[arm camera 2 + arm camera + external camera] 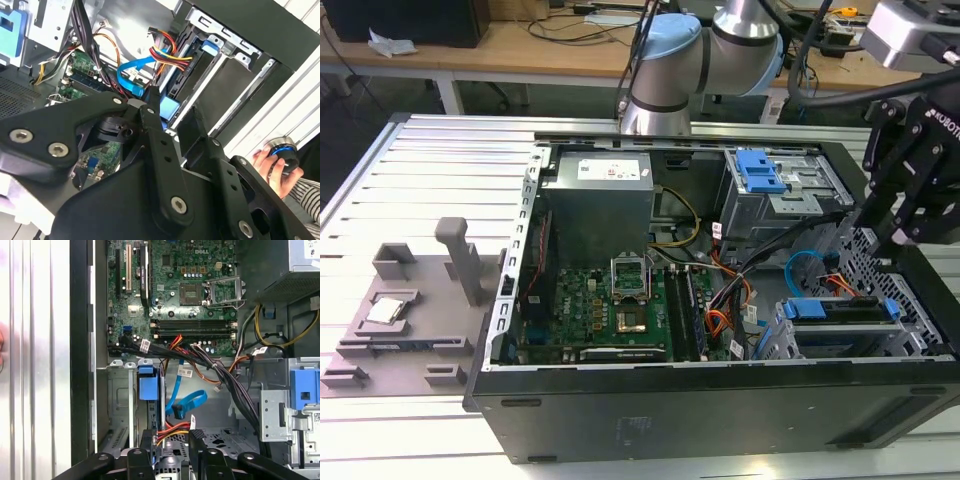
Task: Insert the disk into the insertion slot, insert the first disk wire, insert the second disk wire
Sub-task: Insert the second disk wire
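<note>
**The disk (840,308) sat home in the insertion slot (788,348), with one cable loose.**

At the near right corner of the computer case (720,410) in the exterior view, the orange-red first disk wire (170,429) appeared plugged into the disk's edge. The light-blue second disk wire (189,401) curled free just beside it, its dark plug unconnected. The gripper (172,440) hovered over both, fingers apart and holding nothing.
</note>
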Robot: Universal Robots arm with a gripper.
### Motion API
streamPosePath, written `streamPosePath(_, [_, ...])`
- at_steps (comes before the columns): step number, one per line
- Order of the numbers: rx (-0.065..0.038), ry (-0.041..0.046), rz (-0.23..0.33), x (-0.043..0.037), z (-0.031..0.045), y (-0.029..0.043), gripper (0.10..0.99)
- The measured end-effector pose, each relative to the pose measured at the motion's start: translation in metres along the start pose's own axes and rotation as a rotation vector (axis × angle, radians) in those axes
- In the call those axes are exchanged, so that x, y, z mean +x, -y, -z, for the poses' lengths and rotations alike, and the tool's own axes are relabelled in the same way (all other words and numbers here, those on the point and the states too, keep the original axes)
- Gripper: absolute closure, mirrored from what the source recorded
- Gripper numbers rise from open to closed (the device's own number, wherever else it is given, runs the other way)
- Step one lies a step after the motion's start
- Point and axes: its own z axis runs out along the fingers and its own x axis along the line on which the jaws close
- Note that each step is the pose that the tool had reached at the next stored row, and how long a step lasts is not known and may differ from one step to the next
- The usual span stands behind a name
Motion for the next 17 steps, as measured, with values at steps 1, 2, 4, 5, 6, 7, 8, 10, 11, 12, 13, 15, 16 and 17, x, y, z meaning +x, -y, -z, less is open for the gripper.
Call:
streamPosePath(1, [0.0, -0.0001, 0.0, 0.0, -0.0001, -0.0007, 0.667])
streamPosePath(2, [0.0, -0.0001, 0.0, 0.0, -0.0003, -0.0017, 0.667])
streamPosePath(4, [0.0, 0.0, 0.0, 0.0001, -0.0008, -0.0043, 0.667])
streamPosePath(5, [0.0, -0.0001, 0.0, 0.0001, -0.0016, -0.0067, 0.667])
streamPosePath(6, [0.0, -0.0001, 0.0, 0.0001, -0.0021, -0.0073, 0.667])
streamPosePath(7, [0.0, -0.0001, 0.0, 0.0001, -0.0027, -0.0075, 0.667])
streamPosePath(8, [0.0, -0.0001, 0.0, 0.0001, -0.003, -0.0079, 0.667])
streamPosePath(10, [0.0, -0.0001, 0.0, 0.0002, -0.0046, -0.0093, 0.667])
streamPosePath(11, [0.0, -0.0003, 0.0, 0.0001, -0.0076, -0.0106, 0.667])
streamPosePath(12, [0.0, -0.0002, 0.003, 0.0, -0.0112, -0.0135, 0.667])
streamPosePath(13, [0.0, -0.0002, 0.004, -0.0004, -0.0123, -0.015, 0.667])
streamPosePath(15, [0.0, -0.0004, 0.008, -0.0023, -0.0132, -0.0168, 0.667])
streamPosePath(16, [0.0, -0.0005, 0.009, -0.0039, -0.0135, -0.0178, 0.667])
streamPosePath(17, [0.0, -0.0006, 0.01, -0.0054, -0.0137, -0.0185, 0.667])
